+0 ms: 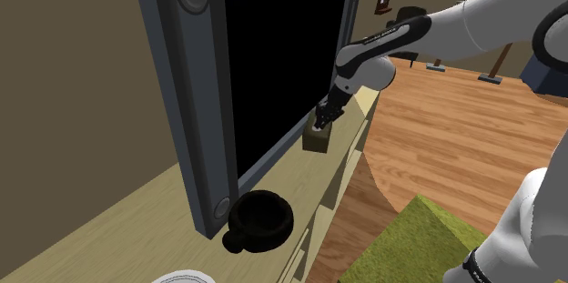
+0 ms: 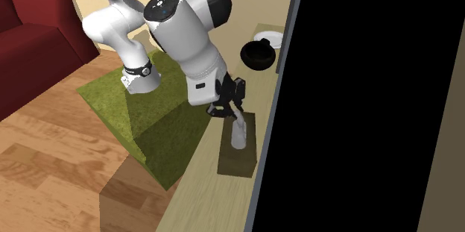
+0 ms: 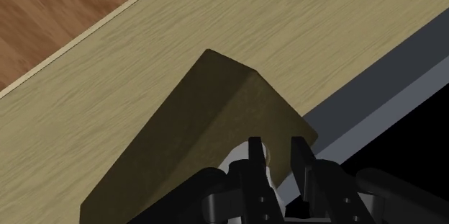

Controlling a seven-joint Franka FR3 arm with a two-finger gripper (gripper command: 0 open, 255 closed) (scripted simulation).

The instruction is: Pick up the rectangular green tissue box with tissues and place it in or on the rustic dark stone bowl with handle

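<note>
The tissue box (image 1: 315, 140) is a dull olive-green block with a white tissue (image 2: 238, 133) sticking out of its top. It stands on the light wooden cabinet top (image 1: 136, 222), close to the TV's lower frame. My black gripper (image 1: 321, 126) comes down onto the box's top. In the wrist view its fingers (image 3: 255, 159) stand a narrow gap apart, clasping the tissue tuft (image 3: 236, 162) of the box (image 3: 201, 125). The dark bowl with a handle (image 1: 262, 217) sits further along the same top, nearer the shoulder camera, also seen as the bowl (image 2: 258, 54) beyond the gripper (image 2: 231, 111).
A large TV (image 1: 273, 72) with a grey frame and black screen stands right behind the box. A white plate (image 2: 270, 38) lies past the bowl. The cabinet's front edge (image 3: 86, 37) drops to a wood floor with a green rug (image 2: 141, 111); a red sofa (image 2: 33, 40) stands beyond.
</note>
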